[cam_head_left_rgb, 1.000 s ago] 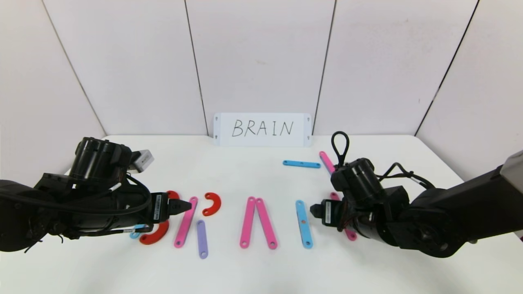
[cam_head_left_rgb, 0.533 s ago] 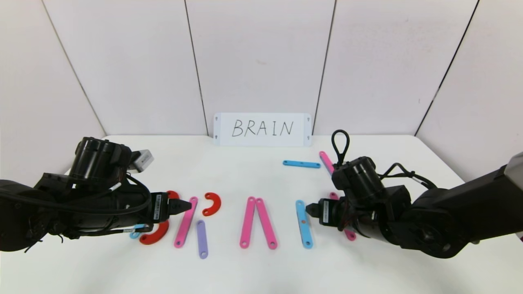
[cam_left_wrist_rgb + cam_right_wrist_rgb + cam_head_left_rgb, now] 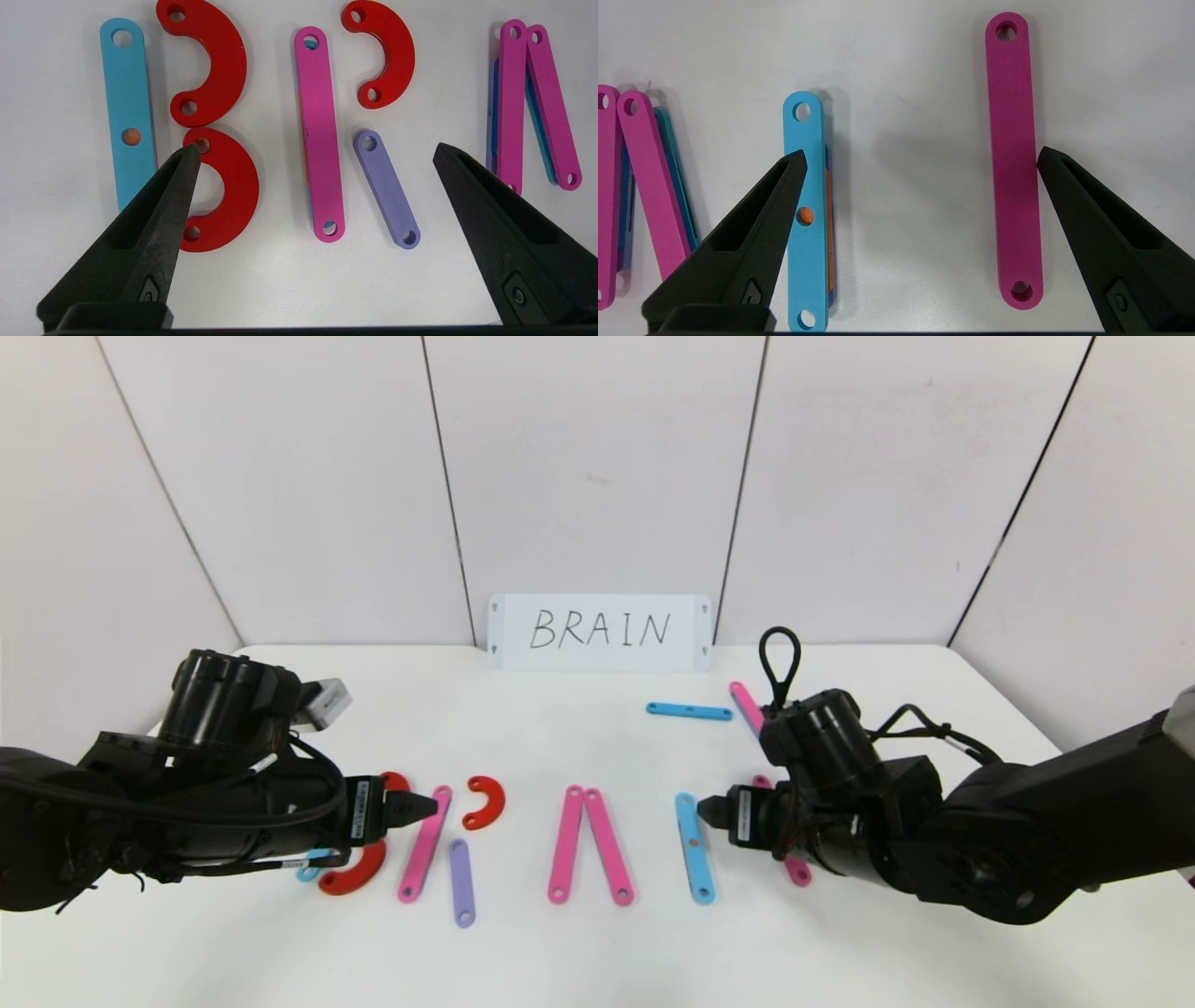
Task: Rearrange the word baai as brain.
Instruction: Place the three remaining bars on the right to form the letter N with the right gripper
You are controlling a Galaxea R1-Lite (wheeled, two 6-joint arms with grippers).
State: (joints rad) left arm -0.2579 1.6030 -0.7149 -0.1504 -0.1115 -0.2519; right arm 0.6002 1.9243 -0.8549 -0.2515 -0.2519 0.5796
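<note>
B and R look done on the white table [image 3: 597,952]; pink plastic strip A [image 3: 588,845] lacks a crossbar, blue strip I [image 3: 695,849] sits at its 3 o'clock, N unfinished. Left claw [image 3: 425,805] and right claw [image 3: 707,807] both hover spread apart, empty.

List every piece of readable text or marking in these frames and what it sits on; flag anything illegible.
"BRAIN": black handwriting on the white card standing against the back wall.
White label on the left gripper: print too small to read.
White label on the right gripper: too small to read.
No print on the plastic letter pieces.
</note>
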